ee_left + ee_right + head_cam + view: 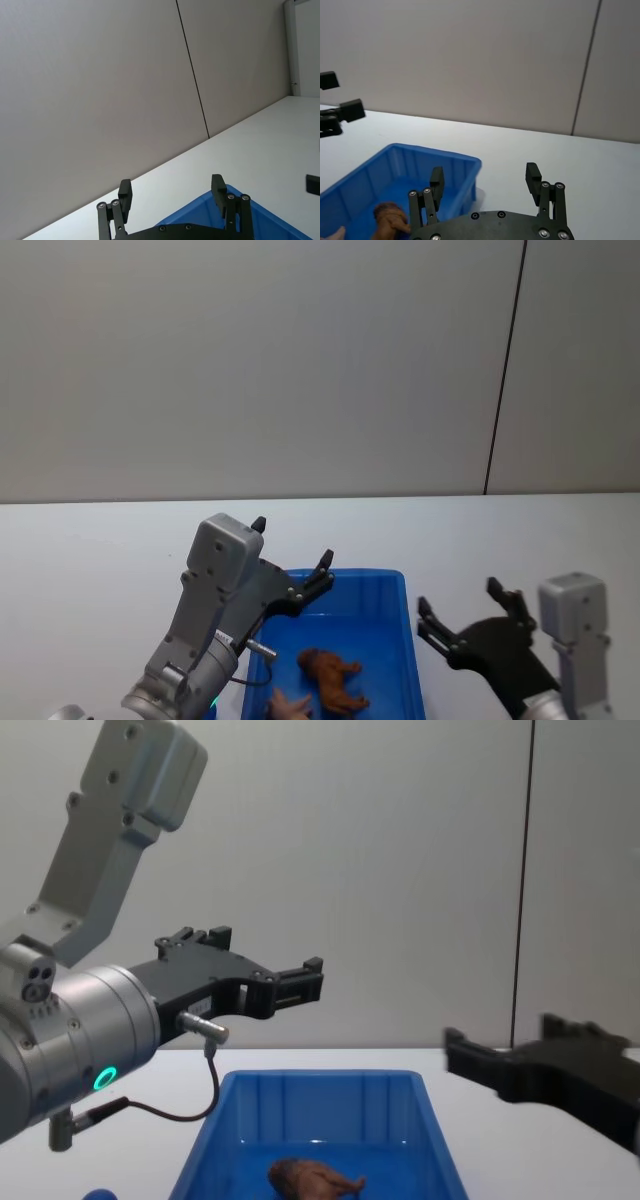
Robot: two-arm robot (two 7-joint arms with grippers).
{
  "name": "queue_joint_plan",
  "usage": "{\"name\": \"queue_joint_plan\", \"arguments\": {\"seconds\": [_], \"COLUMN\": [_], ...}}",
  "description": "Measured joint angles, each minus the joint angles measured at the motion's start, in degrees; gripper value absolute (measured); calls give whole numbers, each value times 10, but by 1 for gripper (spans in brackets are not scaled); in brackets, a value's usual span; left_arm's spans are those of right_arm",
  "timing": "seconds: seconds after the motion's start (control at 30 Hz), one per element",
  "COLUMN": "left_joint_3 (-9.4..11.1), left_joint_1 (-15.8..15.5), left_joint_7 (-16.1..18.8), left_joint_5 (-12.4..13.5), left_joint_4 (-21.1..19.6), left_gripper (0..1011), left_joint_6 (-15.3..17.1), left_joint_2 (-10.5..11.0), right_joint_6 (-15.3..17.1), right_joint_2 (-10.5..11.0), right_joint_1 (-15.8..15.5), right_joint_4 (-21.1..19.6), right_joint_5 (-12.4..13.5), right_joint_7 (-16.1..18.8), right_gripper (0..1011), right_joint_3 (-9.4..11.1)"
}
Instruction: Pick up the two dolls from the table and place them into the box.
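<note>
Near the lower centre of the head view, the left gripper (292,543) is being held high above the box (403,585), its jaws spread wide and empty, with the arm angled up and forward. At lower right, the right gripper (459,595) is being held over the bench (100,540) beside the box, its jaws likewise spread and gripping nothing. Inside the box, the shaggy brown doll (331,681) is lying on its side, its long axis diagonal.

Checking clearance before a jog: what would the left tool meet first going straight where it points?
Nothing near: the open left tool aims above the box rim toward the grey wall, which looks far off, though depth is unclear.
</note>
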Motion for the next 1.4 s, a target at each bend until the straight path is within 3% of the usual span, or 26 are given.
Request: {"name": "queue_joint_plan", "arguments": {"seconds": [0.4, 0.9, 1.4], "left_joint_3": [0, -2, -16], "left_joint_1": [0, 4, 36], "left_joint_7": [0, 4, 40], "left_joint_5": [0, -2, -35], "left_joint_4": [0, -5, -30], "left_gripper": [1001, 1001, 1001], "left_joint_6": [0, 8, 44], "left_joint_2": [0, 3, 28], "right_joint_6": [-11, -16, -17], "right_joint_2": [22, 31, 33], "right_joint_1": [-41, -57, -62], "right_joint_4": [-29, -42, -45], "right_joint_5": [5, 7, 8], "right_joint_7": [-47, -67, -73], "right_gripper": [1001, 1001, 1001], "right_joint_3": [10, 14, 15]}}
